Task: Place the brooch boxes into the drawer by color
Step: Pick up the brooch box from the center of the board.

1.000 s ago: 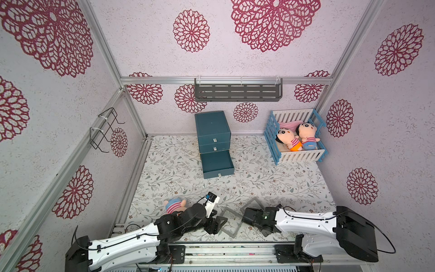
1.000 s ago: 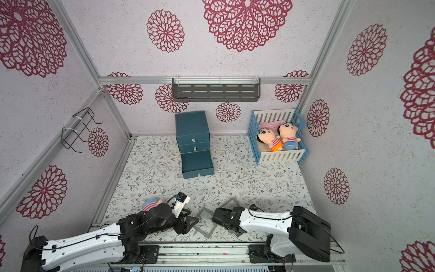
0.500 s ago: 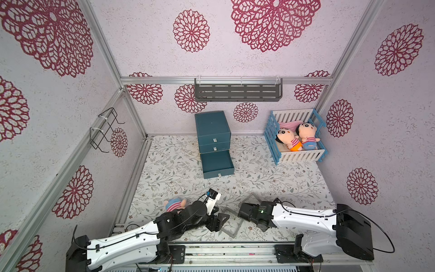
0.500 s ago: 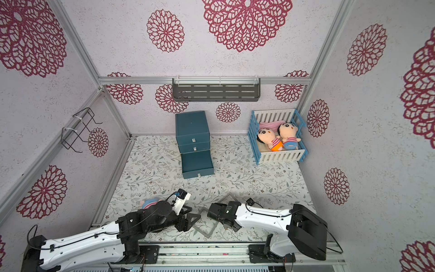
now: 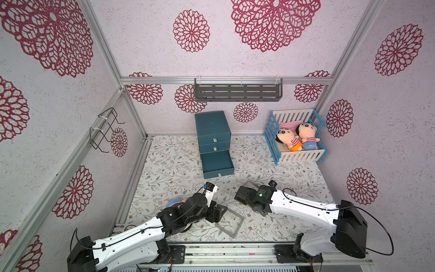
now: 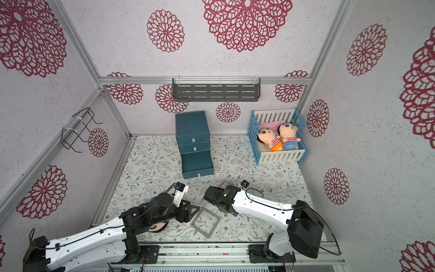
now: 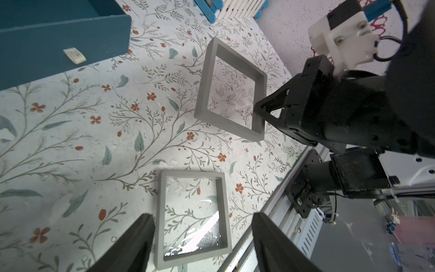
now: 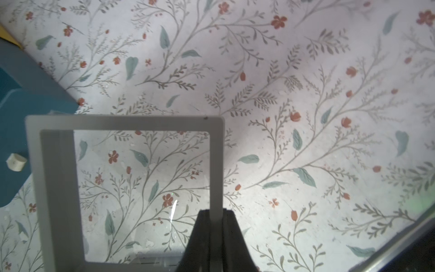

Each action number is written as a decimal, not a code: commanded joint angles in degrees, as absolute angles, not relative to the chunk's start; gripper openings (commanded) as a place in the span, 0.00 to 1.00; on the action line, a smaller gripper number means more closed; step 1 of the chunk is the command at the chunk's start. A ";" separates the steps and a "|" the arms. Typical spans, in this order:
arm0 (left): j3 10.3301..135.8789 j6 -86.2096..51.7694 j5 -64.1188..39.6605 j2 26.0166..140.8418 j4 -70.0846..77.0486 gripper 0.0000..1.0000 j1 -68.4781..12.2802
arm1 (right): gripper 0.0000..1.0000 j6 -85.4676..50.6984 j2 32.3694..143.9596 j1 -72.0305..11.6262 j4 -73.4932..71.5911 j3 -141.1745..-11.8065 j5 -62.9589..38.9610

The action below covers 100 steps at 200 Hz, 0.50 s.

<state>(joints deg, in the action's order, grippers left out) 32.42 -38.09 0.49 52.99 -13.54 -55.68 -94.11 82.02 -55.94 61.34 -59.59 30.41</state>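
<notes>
Right pincer [image 8: 215, 212] pinching one grey box [image 8: 124, 123], left pincer [image 7: 202, 215] agape, empty; other box [image 7: 191, 174] flat

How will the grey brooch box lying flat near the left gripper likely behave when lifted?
The lying box is probably stiff: the held box shows no bend though the right gripper pinches only one side. Probably light, being a thin frame round clear film. That glossy film looks delicate, so grip the rim.

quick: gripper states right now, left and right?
Left gripper: open, above the flat grey box, holding nothing.
Right gripper: shut on the other grey box.
</notes>
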 commanded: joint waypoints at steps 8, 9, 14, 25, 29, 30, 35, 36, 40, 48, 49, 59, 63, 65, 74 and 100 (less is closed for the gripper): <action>36.04 -38.91 0.20 55.20 -13.15 0.73 -52.89 | 0.00 -78.34 81.67 -52.65 57.70 -62.77 33.83; 36.12 -38.97 0.28 55.29 -13.21 0.73 -52.81 | 0.00 -77.93 81.71 -52.52 57.41 -62.80 33.79; 36.43 -39.29 0.71 55.72 -13.48 0.73 -52.38 | 0.00 -75.92 81.58 -51.86 56.35 -63.13 33.75; 37.18 -39.76 1.41 56.52 -13.61 0.73 -51.50 | 0.00 -70.92 81.40 -50.32 53.65 -63.60 33.19; 37.46 -39.95 1.83 56.84 -13.75 0.73 -51.23 | 0.00 -68.87 81.34 -49.71 52.62 -63.75 32.85; 37.54 -39.97 1.88 56.90 -13.82 0.73 -51.19 | 0.00 -68.45 81.32 -49.60 52.41 -63.74 32.82; 37.97 -40.22 2.19 57.31 -13.97 0.73 -50.72 | 0.00 -66.37 81.30 -48.95 51.34 -64.01 32.48; 38.01 -40.33 2.20 57.39 -13.97 0.73 -50.63 | 0.00 -65.79 81.30 -48.82 51.16 -64.04 32.37; 38.32 -40.43 2.35 57.70 -14.06 0.73 -50.15 | 0.00 -64.04 81.34 -48.22 50.12 -64.20 32.09; 39.01 -40.66 2.63 58.40 -14.18 0.73 -49.51 | 0.00 -60.52 81.43 -47.21 48.41 -64.61 31.30; 39.06 -40.63 2.72 58.47 -14.21 0.73 -49.41 | 0.00 -60.10 81.45 -47.12 48.24 -64.65 31.21; 40.15 -40.79 3.20 59.49 -14.73 0.73 -48.60 | 0.00 -56.37 81.94 -45.95 46.71 -65.40 30.36; 40.52 -40.93 3.17 59.89 -14.85 0.73 -48.28 | 0.00 -54.89 82.25 -45.54 46.09 -65.70 30.04; 40.69 -40.95 3.21 60.13 -14.92 0.73 -48.15 | 0.00 -54.00 82.44 -45.35 45.76 -65.89 29.88; 41.64 -40.87 3.66 61.05 -15.28 0.73 -47.52 | 0.00 -50.44 83.26 -44.51 44.36 -66.71 28.79; 44.49 -41.64 6.32 63.66 -18.57 0.73 -45.77 | 0.00 -42.23 86.77 -42.56 42.19 -70.12 25.60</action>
